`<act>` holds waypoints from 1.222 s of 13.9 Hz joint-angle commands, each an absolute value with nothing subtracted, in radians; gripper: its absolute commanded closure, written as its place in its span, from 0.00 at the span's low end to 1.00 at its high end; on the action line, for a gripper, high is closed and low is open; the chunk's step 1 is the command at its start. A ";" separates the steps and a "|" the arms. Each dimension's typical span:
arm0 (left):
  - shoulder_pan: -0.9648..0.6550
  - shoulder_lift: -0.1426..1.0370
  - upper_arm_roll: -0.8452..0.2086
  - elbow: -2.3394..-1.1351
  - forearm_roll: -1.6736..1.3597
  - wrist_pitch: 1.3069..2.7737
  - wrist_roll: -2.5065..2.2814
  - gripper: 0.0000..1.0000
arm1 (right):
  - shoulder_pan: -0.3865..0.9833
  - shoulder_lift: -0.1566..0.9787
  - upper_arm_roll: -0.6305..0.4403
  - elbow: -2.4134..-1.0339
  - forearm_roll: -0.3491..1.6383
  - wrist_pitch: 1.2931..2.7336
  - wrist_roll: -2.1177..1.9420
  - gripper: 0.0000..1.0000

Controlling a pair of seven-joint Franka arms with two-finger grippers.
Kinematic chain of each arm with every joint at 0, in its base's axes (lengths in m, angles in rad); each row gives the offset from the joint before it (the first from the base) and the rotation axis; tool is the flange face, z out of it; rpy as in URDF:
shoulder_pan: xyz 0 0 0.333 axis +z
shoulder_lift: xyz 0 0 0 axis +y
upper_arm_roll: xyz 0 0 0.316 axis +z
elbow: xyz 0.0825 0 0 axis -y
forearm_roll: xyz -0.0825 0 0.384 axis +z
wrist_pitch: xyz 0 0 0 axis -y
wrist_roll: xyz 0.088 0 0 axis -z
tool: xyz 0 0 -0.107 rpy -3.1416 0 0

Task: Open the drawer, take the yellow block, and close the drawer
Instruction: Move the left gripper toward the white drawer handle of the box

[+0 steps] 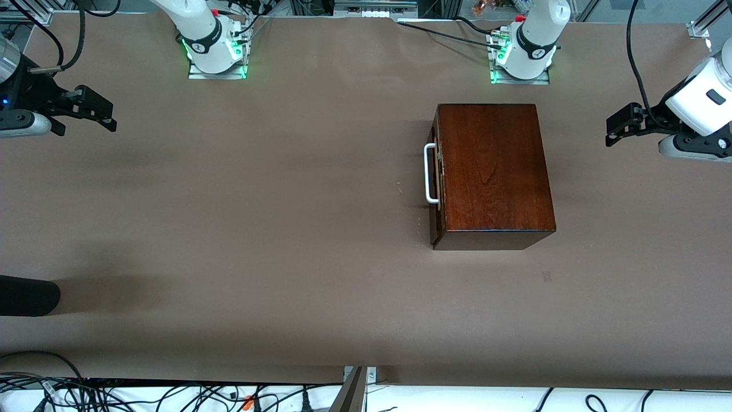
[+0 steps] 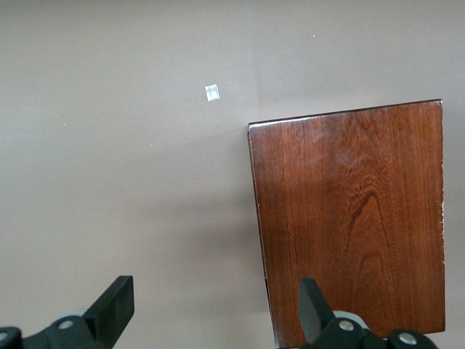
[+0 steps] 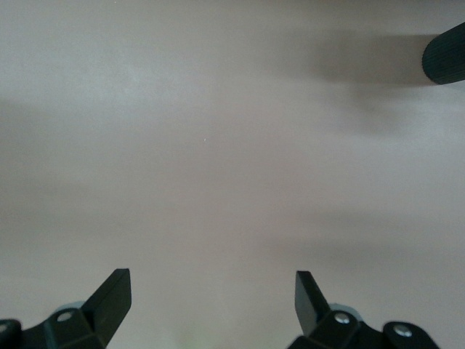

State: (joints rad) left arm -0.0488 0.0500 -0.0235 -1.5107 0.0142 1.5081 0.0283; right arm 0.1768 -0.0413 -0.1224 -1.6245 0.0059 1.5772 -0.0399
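Note:
The dark reddish-brown wooden box stands toward the left arm's end of the table. Its drawer is shut, and its white U-shaped handle faces the right arm's end. The box top also shows in the left wrist view. The yellow block is hidden. My left gripper is open and empty, up over the table's edge at the left arm's end, apart from the box; it shows in its wrist view. My right gripper is open and empty over bare table at the right arm's end.
A black rounded object pokes in from the table's edge at the right arm's end, also in the right wrist view. A small grey mark lies on the brown table nearer the camera than the box. Cables run along the near edge.

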 commanded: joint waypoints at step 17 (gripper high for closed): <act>-0.061 0.040 -0.161 -1.534 -0.015 1.537 -0.186 0.00 | 0.170 -0.034 -0.124 -1.605 0.003 1.563 -0.037 0.00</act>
State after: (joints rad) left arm -0.0532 0.0478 -0.0913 -1.5143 -0.0116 1.5141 -0.0817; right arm 0.1766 -0.0408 -0.1273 -1.6244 0.0059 1.5772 -0.0399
